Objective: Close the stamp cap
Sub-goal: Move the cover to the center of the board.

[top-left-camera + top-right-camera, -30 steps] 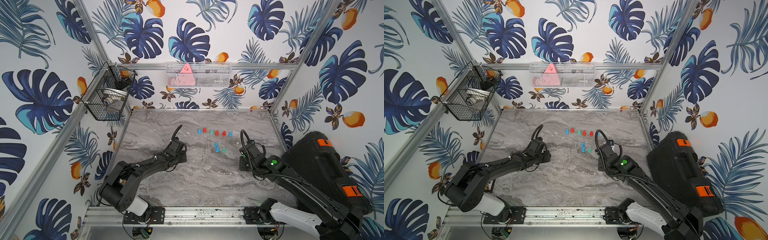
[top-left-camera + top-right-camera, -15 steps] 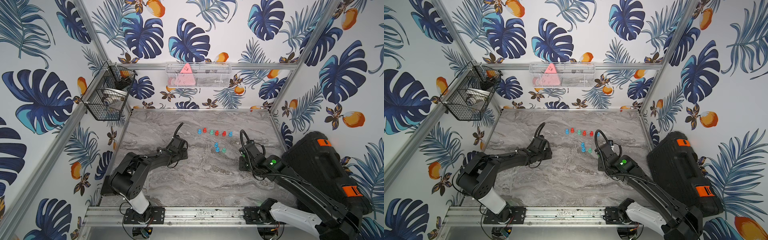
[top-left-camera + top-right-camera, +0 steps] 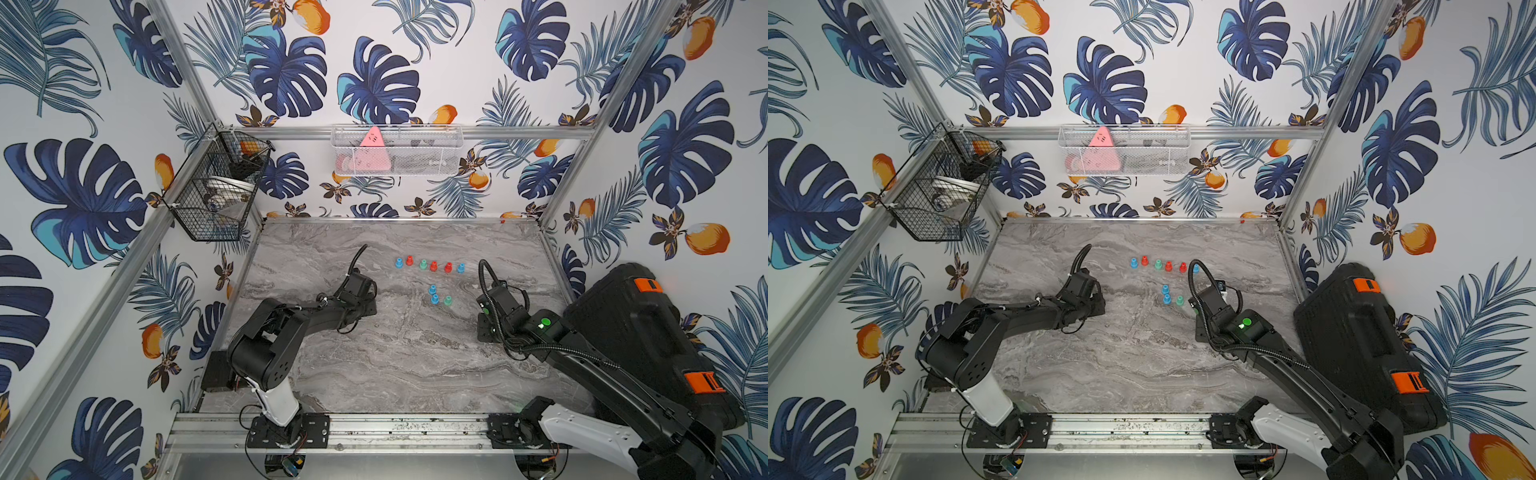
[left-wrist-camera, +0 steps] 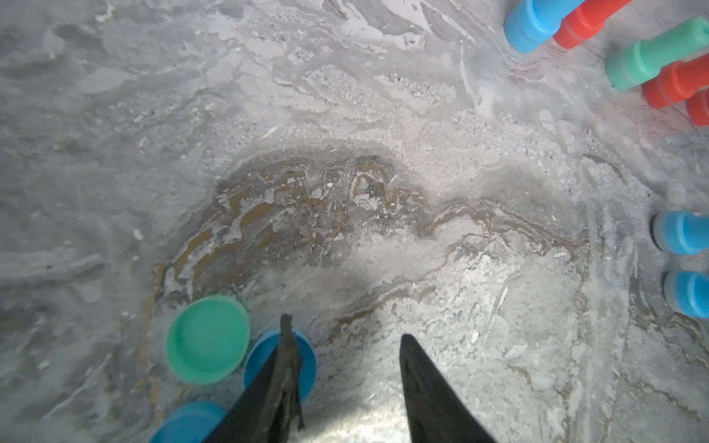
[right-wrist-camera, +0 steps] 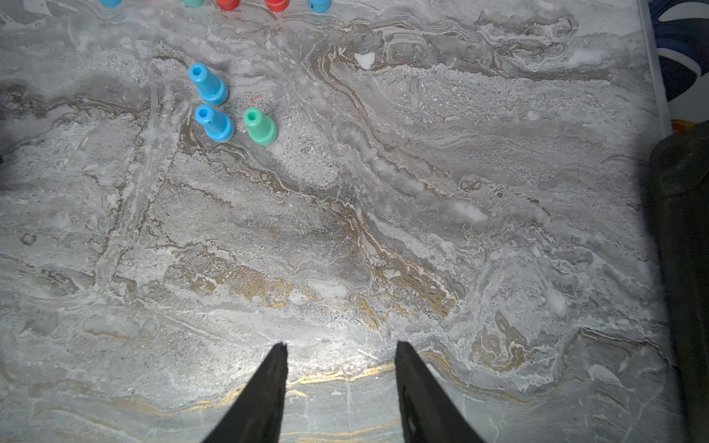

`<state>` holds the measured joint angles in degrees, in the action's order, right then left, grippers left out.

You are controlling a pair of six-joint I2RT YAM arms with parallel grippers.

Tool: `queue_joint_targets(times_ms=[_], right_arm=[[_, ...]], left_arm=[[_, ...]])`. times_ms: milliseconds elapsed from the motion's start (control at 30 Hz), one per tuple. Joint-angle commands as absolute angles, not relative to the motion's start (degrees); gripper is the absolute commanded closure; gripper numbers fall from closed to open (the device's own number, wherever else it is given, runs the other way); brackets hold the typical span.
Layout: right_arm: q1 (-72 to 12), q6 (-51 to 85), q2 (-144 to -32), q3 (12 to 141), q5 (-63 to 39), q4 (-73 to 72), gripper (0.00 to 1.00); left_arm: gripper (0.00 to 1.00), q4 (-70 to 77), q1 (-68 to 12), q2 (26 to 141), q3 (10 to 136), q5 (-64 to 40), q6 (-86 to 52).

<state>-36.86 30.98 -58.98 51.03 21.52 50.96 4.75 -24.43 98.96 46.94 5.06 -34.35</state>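
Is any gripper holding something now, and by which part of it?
Nothing is held: the left gripper and the right gripper both stand open and empty.

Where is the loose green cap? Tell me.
In the left wrist view the green cap lies open side up on the table, right beside a blue cap, just outside the left gripper.

One finger [image 4: 278, 383] of my left gripper [image 4: 343, 326] covers part of a blue cap [image 4: 310, 364]; a second blue cap [image 4: 188, 422] is cut off by the frame. In both top views my left arm [image 3: 324, 313] hides these caps. In a top view my right arm's cable [image 3: 1190, 282] masks most of the blue stamp [image 3: 1196, 269] at the end of the row nearest the right edge of the tabletop [image 3: 1142, 361]. Contents of the wire basket [image 3: 208, 199] are too small to tell.
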Motion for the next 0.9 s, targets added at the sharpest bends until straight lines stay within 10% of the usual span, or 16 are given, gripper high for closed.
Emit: queue_joint_targets(times_ms=[0, 867], right_arm=[[-36.8, 31.2, -58.9, 50.9, 21.5, 49.8, 0.51], [-36.6, 31.4, -57.7, 50.5, 21.6, 49.5, 0.51]], left_arm=[[0.52, 2.7, -24.5, 98.8, 45.0, 2.8, -35.2], [0.53, 1.5, -49.4, 100.6, 44.2, 12.0, -41.9]])
